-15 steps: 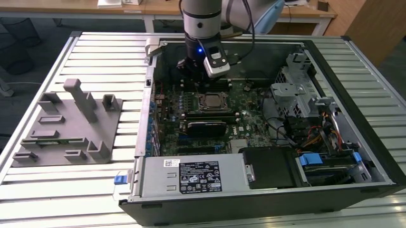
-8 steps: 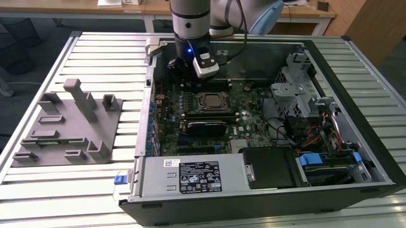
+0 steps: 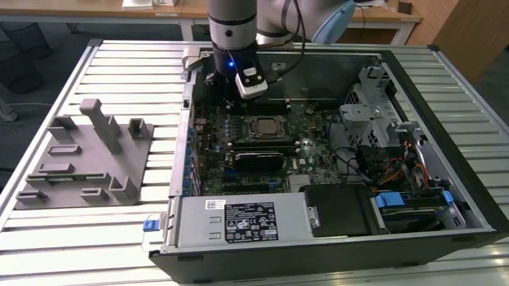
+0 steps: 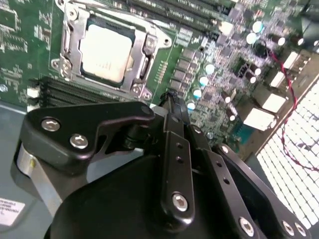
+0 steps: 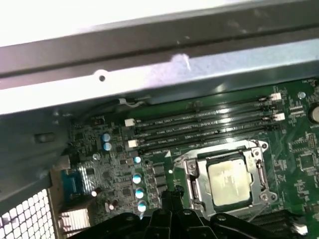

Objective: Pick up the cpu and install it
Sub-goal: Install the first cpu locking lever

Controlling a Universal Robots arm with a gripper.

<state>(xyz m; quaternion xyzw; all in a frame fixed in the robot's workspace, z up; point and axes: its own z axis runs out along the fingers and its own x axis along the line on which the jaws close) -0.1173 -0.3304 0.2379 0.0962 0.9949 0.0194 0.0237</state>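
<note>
From high at six o'clock of the case (image 3: 318, 253), the exterior view faces twelve, while both wrist views look down from close, sharing the cpu (image 4: 105, 52) (image 5: 228, 178).

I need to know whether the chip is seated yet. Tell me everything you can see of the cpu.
The cpu is a small, thin square with a pale, silvery, faintly marked metal top. It lies flat inside the dark metal-framed socket of the green motherboard, with the frame around its edges. In the exterior view it sits near the board's middle, inside the open computer case. Nothing grips it: the gripper hangs apart from it, beside the socket, shut and empty.
</note>
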